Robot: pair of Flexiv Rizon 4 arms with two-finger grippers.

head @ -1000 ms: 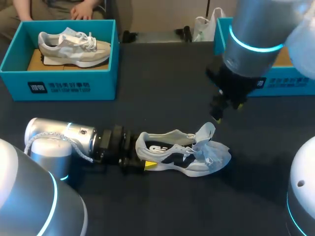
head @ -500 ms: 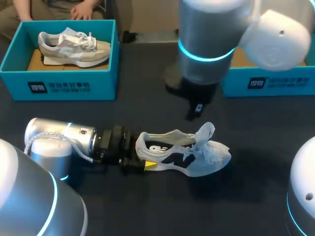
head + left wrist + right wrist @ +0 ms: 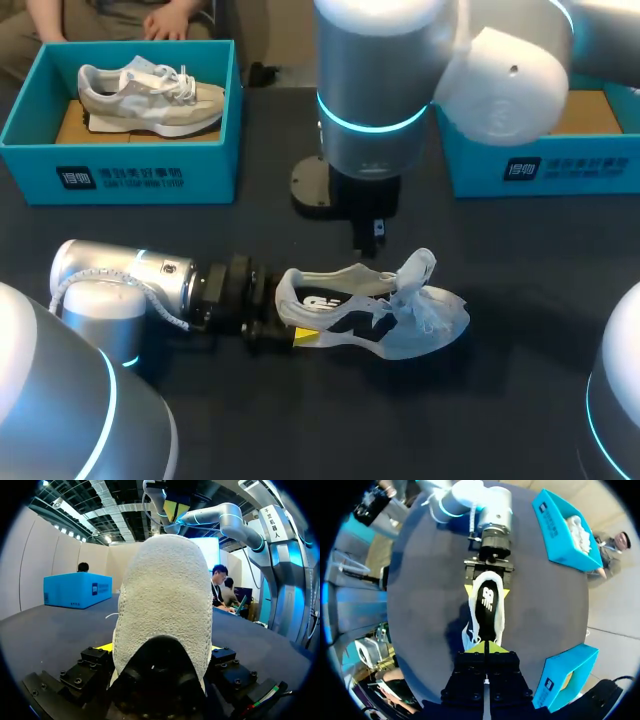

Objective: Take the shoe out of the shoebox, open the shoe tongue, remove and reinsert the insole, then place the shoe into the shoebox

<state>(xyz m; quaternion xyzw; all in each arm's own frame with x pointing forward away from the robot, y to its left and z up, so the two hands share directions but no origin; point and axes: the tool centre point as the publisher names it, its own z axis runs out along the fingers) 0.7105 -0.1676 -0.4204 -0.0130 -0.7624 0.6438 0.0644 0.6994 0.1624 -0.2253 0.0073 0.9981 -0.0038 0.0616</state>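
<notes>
Right gripper (image 3: 485, 648), tips together, has swung over the shoe (image 3: 372, 316) pinched by left gripper (image 3: 292, 324).

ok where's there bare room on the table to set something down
Bare table in front of the shoe, toward the near edge; also between the left shoebox and the left arm, and right of the toe, below the right shoebox. Crowded over the shoe, where the right gripper hangs.
</notes>
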